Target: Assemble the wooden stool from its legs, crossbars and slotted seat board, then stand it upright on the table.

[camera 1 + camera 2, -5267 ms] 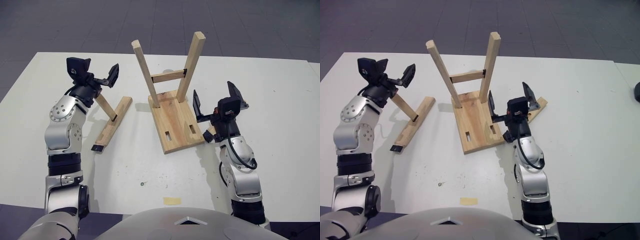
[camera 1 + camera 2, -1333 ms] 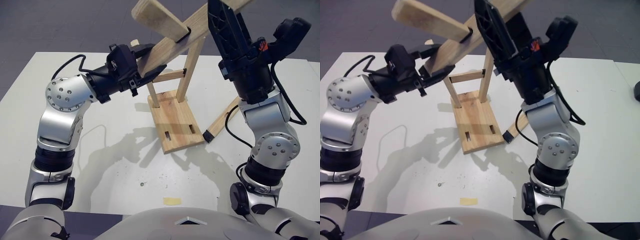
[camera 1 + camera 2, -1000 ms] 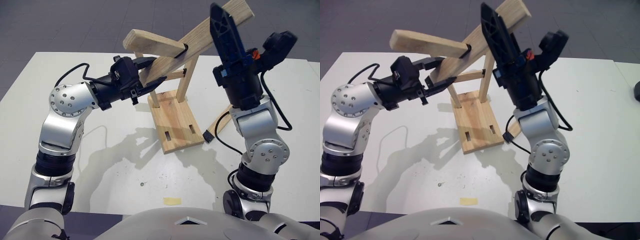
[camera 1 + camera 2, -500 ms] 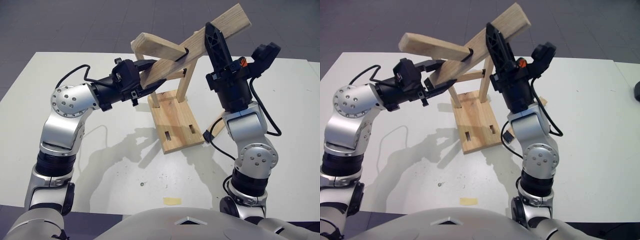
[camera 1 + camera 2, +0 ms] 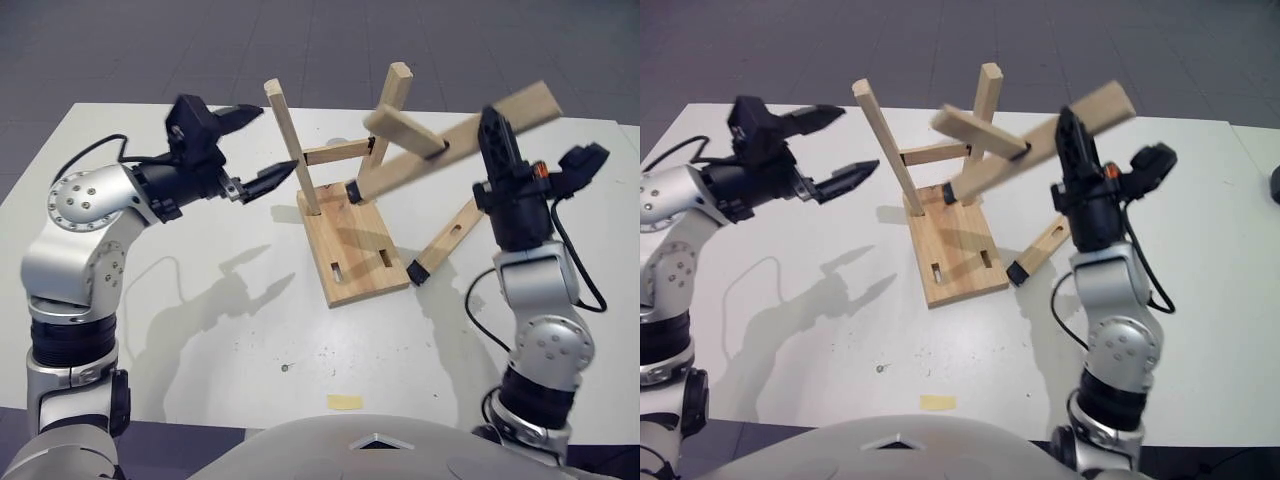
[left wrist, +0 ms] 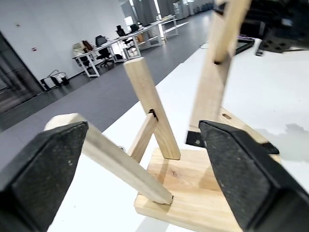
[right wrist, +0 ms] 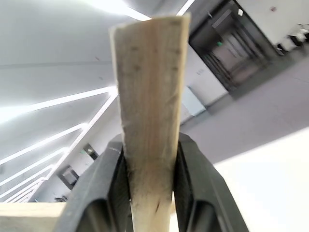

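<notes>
While the near slots [image 5: 338, 271] in the seat board [image 5: 355, 250] lay unfilled, we logged the stool as roughly half built. The board lay flat mid-table [image 5: 200, 330], with a loose leg [image 5: 445, 240] just beside its right edge. Above it, the right gripper [image 5: 495, 135] was clamped on a leg-and-crossbar piece [image 5: 410, 163], which was tilted with its dark-capped end low over the board. The left gripper [image 5: 278, 137] hung left of the board, fingers spread, holding nothing. At the far end, two standing legs [image 5: 292, 150] were joined by a crossbar [image 5: 335, 152]. Next, we judged, the held piece needed righting and its foot lining up with a near slot.
</notes>
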Robot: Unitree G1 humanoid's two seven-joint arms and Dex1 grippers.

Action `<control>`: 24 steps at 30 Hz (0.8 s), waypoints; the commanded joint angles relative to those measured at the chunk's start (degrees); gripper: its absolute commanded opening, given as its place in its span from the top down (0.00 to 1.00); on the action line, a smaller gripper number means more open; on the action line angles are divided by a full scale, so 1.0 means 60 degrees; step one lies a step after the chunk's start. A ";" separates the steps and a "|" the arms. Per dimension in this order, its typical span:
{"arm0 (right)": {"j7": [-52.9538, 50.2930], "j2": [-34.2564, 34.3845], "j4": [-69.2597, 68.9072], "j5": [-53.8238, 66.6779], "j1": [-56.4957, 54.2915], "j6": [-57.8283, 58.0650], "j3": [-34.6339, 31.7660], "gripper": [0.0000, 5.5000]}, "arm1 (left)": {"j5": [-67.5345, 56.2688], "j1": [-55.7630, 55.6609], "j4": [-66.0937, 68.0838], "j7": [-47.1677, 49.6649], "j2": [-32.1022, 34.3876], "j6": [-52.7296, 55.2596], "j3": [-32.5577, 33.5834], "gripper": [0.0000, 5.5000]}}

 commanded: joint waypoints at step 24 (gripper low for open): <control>0.1081 -0.3028 0.0802 -0.0608 0.0415 0.1864 -0.0182 0.82 | 0.0774 0.1947 -0.1522 0.4804 -0.2586 0.0154 0.0301 0.02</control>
